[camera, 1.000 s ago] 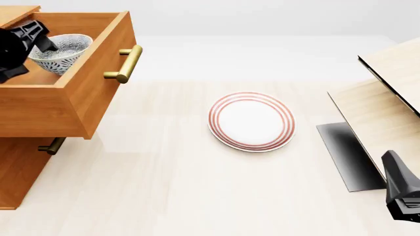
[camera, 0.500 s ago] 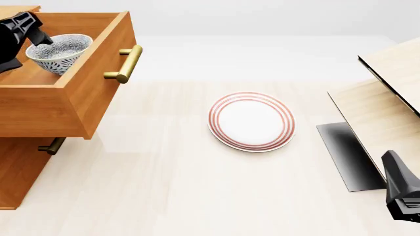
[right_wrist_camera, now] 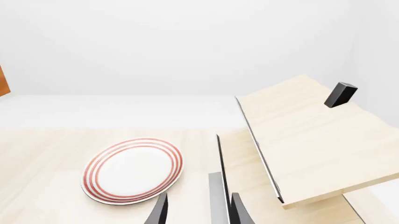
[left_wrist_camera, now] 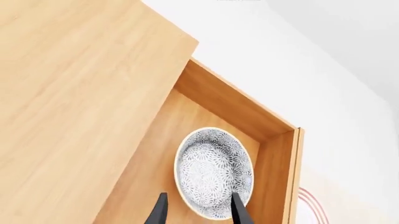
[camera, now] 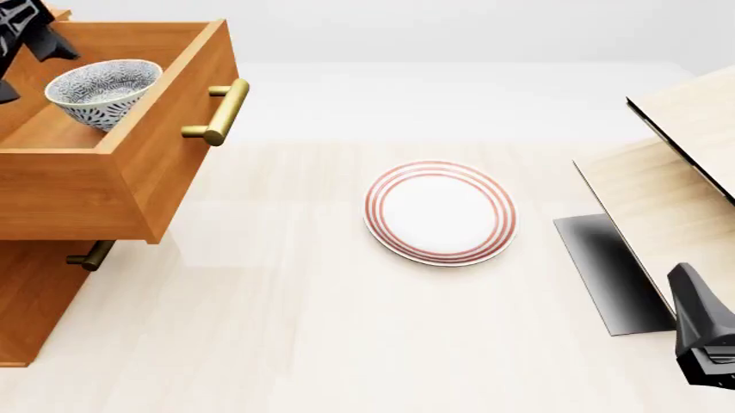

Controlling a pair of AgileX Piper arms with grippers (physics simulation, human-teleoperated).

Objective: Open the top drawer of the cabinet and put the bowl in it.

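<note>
The top drawer point(camera: 172, 138) of the orange-brown cabinet point(camera: 34, 301) stands pulled out, its brass handle point(camera: 219, 112) facing the table. The speckled bowl point(camera: 101, 90) sits upright inside it and is held by nothing. My left gripper point(camera: 33, 43) is open, above the drawer and behind the bowl at the view's top left corner. In the left wrist view the bowl point(left_wrist_camera: 215, 172) lies on the drawer floor below the spread fingers of the left gripper point(left_wrist_camera: 198, 198). My right gripper point(camera: 703, 348) is open and empty at the front right.
A white plate with red rings point(camera: 440, 212) lies mid-table, also in the right wrist view point(right_wrist_camera: 132, 169). A pale light-wood structure point(camera: 672, 172) with a dark base plate point(camera: 603, 267) stands at the right, close to the right gripper. A lower drawer handle point(camera: 89, 255) shows under the open drawer.
My left gripper has let go of the bowl and risen up and back toward the top left corner. The bowl stays in the drawer. The right arm has not moved.
</note>
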